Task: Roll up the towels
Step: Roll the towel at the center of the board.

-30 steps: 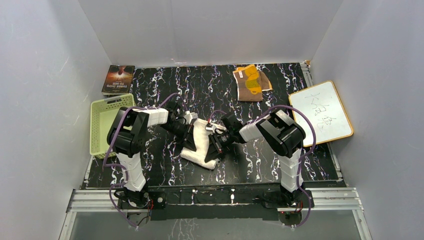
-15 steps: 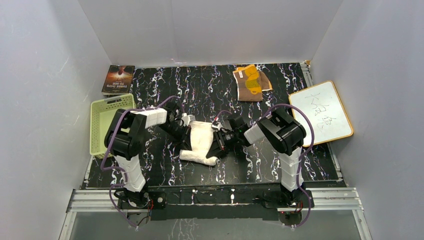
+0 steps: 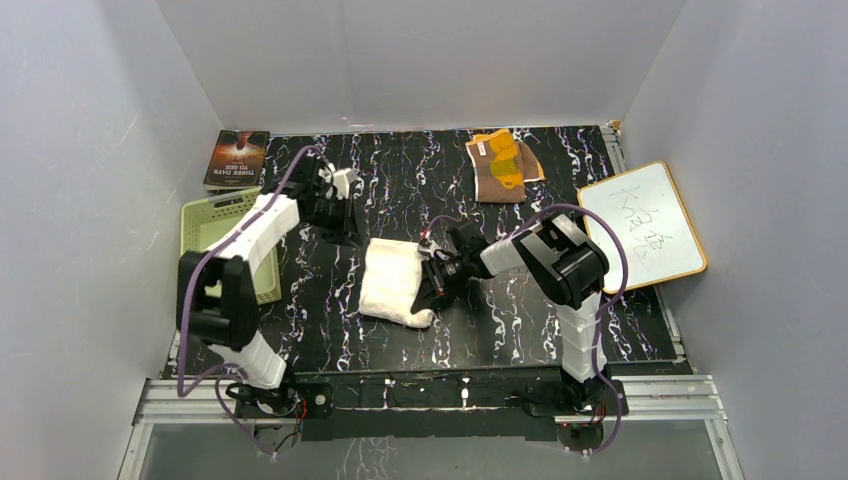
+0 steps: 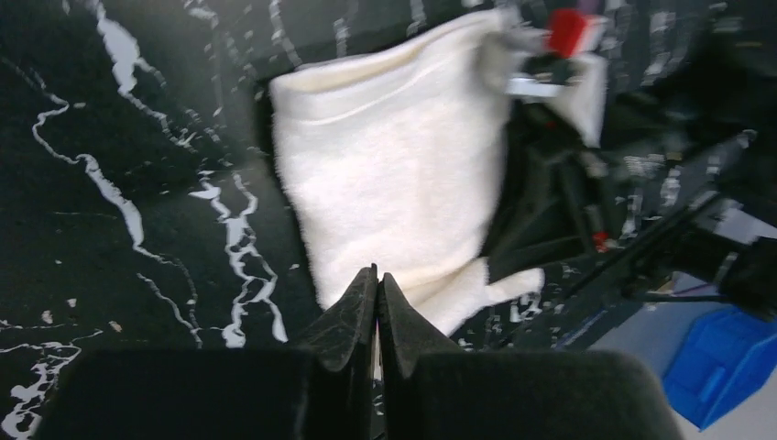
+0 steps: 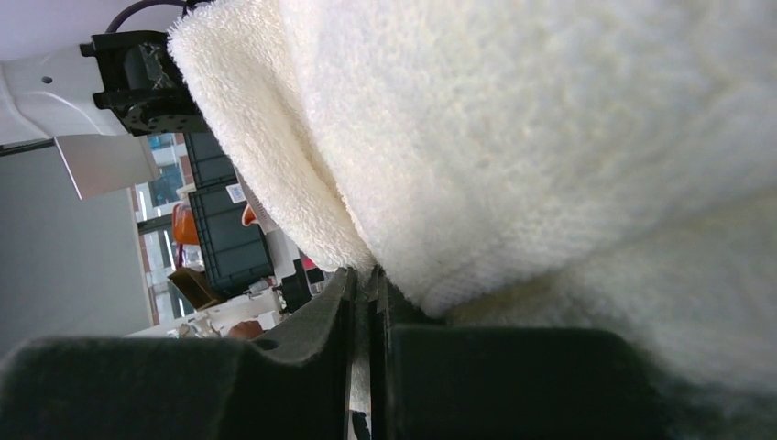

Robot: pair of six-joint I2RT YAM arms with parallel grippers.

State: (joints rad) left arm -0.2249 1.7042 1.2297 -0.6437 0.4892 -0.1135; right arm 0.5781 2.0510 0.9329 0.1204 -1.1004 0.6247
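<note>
Top external: white towel (image 3: 392,280) roll in progress, right gripper (image 3: 432,287) pinching its edge, left gripper (image 4: 377,280) pressed shut, empty; next I'd turn that edge over.

In the right wrist view the cream towel (image 5: 550,137) runs off the top and right edges and hides the desk (image 3: 420,170). The right gripper (image 5: 365,302) pinches the cloth. From above, the writing on the white board (image 3: 641,226) and the book (image 3: 238,158) cover is too small to read, and the left arm (image 3: 262,225) covers part of the basket (image 3: 200,230).
</note>
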